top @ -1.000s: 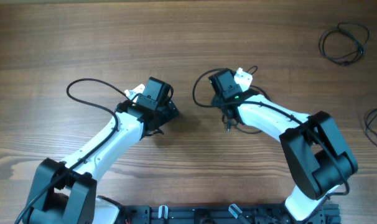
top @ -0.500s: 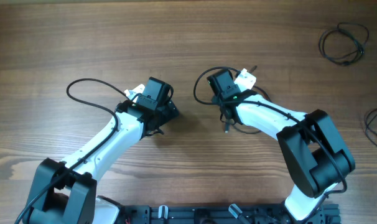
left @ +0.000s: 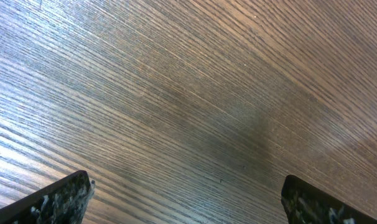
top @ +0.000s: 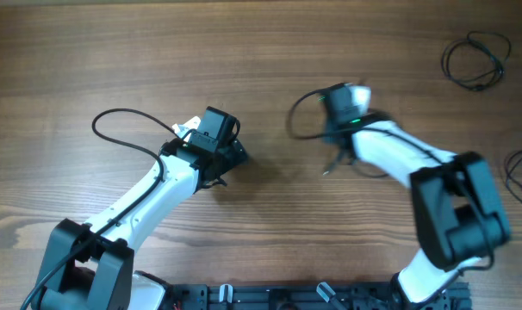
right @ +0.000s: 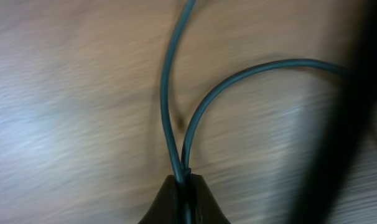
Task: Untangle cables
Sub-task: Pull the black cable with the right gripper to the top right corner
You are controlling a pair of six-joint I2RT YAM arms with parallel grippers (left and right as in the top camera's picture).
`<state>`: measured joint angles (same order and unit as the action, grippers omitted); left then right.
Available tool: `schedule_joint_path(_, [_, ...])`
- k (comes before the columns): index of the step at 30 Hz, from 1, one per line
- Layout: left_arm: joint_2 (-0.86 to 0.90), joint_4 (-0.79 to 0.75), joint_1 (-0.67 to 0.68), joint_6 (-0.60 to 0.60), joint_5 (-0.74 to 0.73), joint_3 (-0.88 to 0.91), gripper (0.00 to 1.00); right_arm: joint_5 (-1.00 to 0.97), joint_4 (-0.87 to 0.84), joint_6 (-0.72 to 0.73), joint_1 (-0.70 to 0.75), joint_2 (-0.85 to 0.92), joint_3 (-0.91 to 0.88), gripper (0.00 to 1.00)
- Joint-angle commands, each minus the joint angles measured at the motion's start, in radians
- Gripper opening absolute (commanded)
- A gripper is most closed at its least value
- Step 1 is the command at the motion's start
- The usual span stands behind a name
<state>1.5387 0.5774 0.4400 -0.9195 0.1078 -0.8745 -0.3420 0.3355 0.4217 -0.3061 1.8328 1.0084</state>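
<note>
My right gripper (right: 183, 180) is shut on a thin black cable (right: 176, 93); two strands of it run up out of the closed jaws. In the overhead view that gripper (top: 334, 129) is blurred at centre right, and the arm's own camera cable (top: 302, 116) loops to its left, with an end of the held cable hanging below. My left gripper (left: 185, 186) is open and empty over bare wood; it also shows in the overhead view (top: 231, 157) at centre left. Two more thin cable loops lie apart, one at the top right (top: 476, 60) and one at the right edge (top: 521, 176).
A thicker black camera cable (top: 114, 129) arcs out from the left arm. The wooden table (top: 244, 52) fills the view. The arm bases and a black rail (top: 270, 297) stand at the front edge.
My right gripper has moved to the right with the cable in it, and the arm's camera cable has shifted with it. The left arm has not moved.
</note>
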Motion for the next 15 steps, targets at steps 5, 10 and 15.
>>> schedule_joint_path(5, [-0.009, 0.0, -0.003, -0.008, 0.018, -0.005, 1.0, 0.003, -0.043, -0.502, 0.287, -0.065, -0.008, 0.05])
schedule_joint_path(10, [-0.009, 0.0, -0.003, -0.008, 0.018, -0.005, 1.0, 0.135, -0.066, -0.956, 0.412, -0.046, -0.009, 0.04])
schedule_joint_path(15, [-0.009, 0.0, -0.003, -0.008, 0.018, -0.005, 1.0, 0.214, -0.085, -1.284, 0.457, -0.039, -0.009, 0.04])
